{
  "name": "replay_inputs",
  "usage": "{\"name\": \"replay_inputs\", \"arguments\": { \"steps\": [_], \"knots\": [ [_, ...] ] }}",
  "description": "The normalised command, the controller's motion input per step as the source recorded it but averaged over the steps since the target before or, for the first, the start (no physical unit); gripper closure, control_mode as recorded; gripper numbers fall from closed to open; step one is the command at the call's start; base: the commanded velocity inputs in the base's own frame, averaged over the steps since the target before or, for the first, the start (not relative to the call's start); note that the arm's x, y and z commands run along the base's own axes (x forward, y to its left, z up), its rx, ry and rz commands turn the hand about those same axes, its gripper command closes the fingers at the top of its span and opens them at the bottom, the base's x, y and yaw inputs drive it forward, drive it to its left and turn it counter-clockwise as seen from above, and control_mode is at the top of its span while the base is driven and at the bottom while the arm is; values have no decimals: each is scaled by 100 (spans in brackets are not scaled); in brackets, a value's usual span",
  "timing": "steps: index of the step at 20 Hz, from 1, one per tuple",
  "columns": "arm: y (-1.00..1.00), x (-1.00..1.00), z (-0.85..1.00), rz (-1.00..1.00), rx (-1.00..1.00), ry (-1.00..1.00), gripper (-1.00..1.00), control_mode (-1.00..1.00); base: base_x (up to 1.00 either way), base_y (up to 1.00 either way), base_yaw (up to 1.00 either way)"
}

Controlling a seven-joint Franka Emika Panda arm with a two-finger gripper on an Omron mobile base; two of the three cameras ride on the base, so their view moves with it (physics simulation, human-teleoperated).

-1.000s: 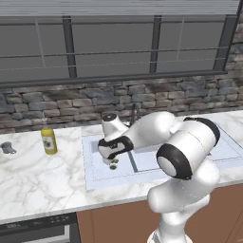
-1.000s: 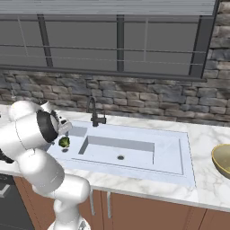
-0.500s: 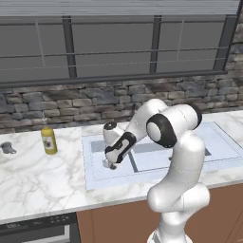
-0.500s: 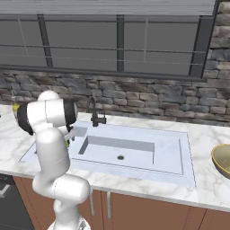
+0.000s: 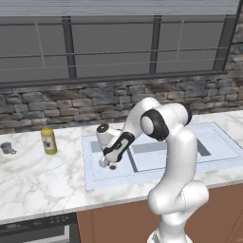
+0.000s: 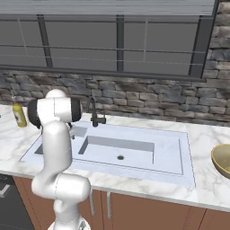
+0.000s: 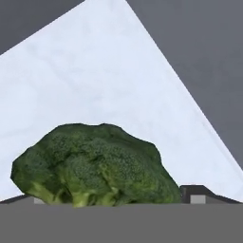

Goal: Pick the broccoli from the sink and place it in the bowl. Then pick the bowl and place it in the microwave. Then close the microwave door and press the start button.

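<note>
**Broccoli in the fingers, bowl far off to the right**

The small dark-green broccoli floret (image 7: 95, 163) sits right at the fingers (image 7: 192, 192), whose dark tips flank it low in the hand view; they look closed on it, the pale stem pointing down toward the hand. In the left base view you see the gripper (image 5: 108, 162) over the left part of the pale grey-white rectangular sink (image 5: 218, 142), with the small dark drain by its tip; the floret is hidden in that view. Judge it light, fairly stiff at the stem, crumbly and springy at the crown. Hold by the stem or low on the crown; a hard squeeze could shear buds off, a loose one could let it roll out.

The wide olive-yellow round bowl (image 6: 222, 159) stands on the white marble surface (image 6: 202, 134) at the far right, well apart from the gripper, beyond the whole sink. The dark curved faucet (image 6: 93, 112) rises behind the sink, beyond that path, so carry the floret in front of it. A yellow bottle (image 5: 48, 140) stands left of the sink, out of the way.
</note>
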Motion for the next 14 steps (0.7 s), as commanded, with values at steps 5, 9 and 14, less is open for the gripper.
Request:
{"name": "replay_inputs", "arguments": {
  "steps": [5,9,14],
  "knots": [
    [5,-7,0,-1,-1,0,100,-100,0,0,0],
    [0,-24,31,0,0,-3,100,-100,0,0,0],
    [0,-56,93,0,0,-5,100,-100,0,0,0]
  ]
}}
